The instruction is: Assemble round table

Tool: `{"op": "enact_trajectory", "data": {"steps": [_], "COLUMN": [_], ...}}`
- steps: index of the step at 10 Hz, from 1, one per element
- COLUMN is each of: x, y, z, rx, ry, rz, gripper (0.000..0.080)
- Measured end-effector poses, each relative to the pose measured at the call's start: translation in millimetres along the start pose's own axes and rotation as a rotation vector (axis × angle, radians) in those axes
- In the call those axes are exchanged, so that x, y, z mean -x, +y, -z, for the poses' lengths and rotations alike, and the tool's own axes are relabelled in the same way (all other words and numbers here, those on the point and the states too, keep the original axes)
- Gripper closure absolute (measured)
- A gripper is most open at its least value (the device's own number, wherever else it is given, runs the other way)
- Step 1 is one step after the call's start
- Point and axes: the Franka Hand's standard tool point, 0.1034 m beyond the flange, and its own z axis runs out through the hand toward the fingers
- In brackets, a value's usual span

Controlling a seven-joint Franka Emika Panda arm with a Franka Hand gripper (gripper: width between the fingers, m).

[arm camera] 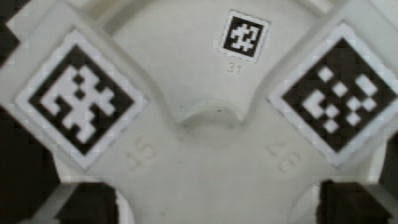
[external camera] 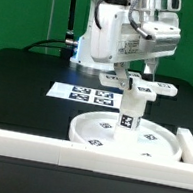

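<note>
The white rimmed plastic disc is parked by the desk's front edge, boxed in by white border rails. The short tagged leg stands upright on it, cross-shaped base on top, being released by the gripper.

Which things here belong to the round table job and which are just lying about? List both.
Job:
- large round disc, flat on the table
- cylindrical leg, upright on the disc
- cross-shaped base piece on top of the leg, tags filling the wrist view
- gripper, just above the base piece

Lying about:
- marker board
- white border rails
</note>
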Motion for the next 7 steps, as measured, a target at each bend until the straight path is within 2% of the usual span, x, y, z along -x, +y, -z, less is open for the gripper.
{"op": "enact_trajectory", "data": {"steps": [1,2,3,5,7], "x": [0.2,0.0,0.5,10.2,6.9], "y": [0.5,0.3,-1.7,-4.3,-2.9], "z": [-0.6,2.0,14.6,33.1,26.8], "rx": [0.001,0.013,0.031,0.014,0.019], "ry": [-0.001,-0.005,-0.024,-0.061,-0.051], "rz": [0.03,0.088,0.157,0.197,0.222], "gripper": [0.0183,0.0183,0.0157,0.0151,0.0151]}}
